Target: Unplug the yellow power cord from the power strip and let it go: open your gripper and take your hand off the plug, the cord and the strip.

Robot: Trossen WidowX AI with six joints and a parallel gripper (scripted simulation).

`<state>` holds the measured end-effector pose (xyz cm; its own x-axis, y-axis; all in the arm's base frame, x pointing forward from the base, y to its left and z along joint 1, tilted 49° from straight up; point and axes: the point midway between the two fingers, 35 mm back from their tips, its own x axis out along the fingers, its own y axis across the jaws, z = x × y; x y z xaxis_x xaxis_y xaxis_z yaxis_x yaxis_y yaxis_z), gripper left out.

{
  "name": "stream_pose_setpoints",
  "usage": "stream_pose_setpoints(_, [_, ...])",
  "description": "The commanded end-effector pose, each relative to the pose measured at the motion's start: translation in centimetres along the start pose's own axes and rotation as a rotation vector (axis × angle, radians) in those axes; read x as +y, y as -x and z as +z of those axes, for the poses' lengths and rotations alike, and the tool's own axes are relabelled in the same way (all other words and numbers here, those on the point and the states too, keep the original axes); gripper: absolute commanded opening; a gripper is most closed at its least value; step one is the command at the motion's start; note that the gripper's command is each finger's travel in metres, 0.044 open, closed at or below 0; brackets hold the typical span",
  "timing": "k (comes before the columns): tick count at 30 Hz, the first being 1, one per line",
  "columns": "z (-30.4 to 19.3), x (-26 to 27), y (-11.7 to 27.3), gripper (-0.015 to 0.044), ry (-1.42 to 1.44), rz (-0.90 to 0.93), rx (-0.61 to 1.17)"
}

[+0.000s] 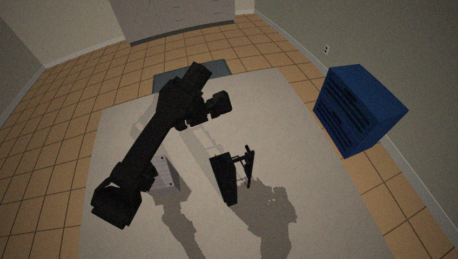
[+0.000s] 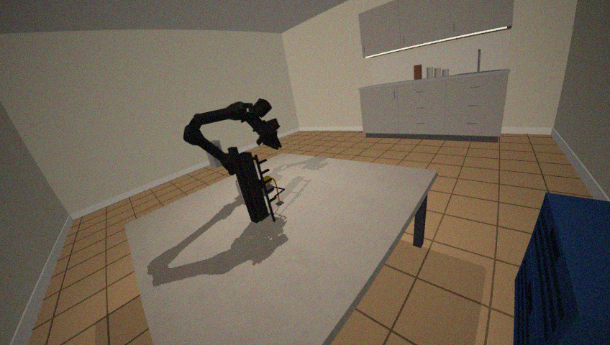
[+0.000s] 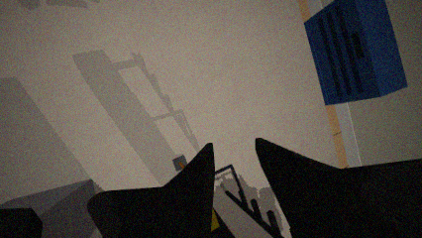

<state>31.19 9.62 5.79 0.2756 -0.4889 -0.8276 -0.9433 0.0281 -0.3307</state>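
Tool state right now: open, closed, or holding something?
Tool: partly closed with a gap between its fingers, holding nothing, up in the air above the power strip; yellow plug untouched.

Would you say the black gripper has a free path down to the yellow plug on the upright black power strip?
Probably yes: the gripper hangs in open air above the strip, holding nothing, and the yellow plug faces outward with nothing visible between them.

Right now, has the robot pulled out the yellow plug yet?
Not yet. The yellow plug is in the black power strip, with its cord looping to the table. The gripper hangs in the air above the strip, partly open, holding nothing. Left to do: reach down, grab the plug, pull it free, then let go and back away.
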Motion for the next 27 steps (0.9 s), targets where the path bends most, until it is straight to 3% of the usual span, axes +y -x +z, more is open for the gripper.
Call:
stream_pose_setpoints(1, [-3.7, 1.2, -3.5, 0.016, 0.065, 0.163, 0.168])
stream_pose_setpoints(6, [-8.3, 3.6, -6.9, 0.016, 0.16, 0.402, 0.34])
stream_pose_setpoints(27, [-10.3, 3.2, -6.4, 0.016, 0.165, 0.411, 0.346])
